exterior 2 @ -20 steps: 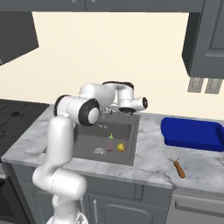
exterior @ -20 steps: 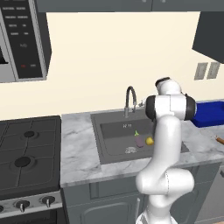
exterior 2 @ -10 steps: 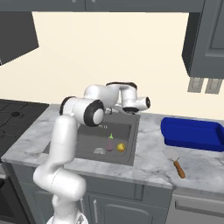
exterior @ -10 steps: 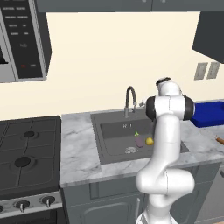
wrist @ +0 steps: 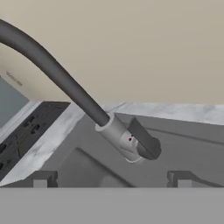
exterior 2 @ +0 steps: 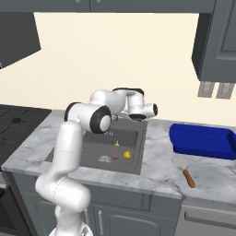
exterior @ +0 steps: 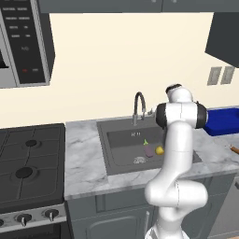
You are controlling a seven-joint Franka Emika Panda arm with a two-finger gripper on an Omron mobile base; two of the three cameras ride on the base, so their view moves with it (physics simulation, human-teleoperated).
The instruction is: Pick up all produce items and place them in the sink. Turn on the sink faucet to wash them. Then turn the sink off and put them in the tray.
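The dark purple eggplant (exterior: pixel 148 150) (exterior 2: pixel 116 151) and the yellow lemon-like fruit (exterior: pixel 159 150) (exterior 2: pixel 127 155) lie side by side on the floor of the dark grey sink (exterior: pixel 122 140) (exterior 2: pixel 92 143), near its drain. My gripper (exterior 2: pixel 137 118) (wrist: pixel 111 181) hovers open at the back rim of the basin, right in front of the sink faucet (exterior: pixel 138 106). In the hand view the faucet's base and side handle (wrist: pixel 144 142) sit just ahead, between and above my fingertips (wrist: pixel 43 179), untouched. The blue tray (exterior: pixel 225 122) (exterior 2: pixel 203 140) rests on the counter to the right.
A stove (exterior: pixel 28 163) adjoins the marble counter on the left. A wooden-handled utensil (exterior 2: pixel 184 168) lies on the counter in front of the tray. The wall rises close behind the faucet. Cabinets hang overhead.
The arm's elbow has swung slightly to the right and the hand has settled a little by the faucet. The jaws stay open and the produce has not moved.
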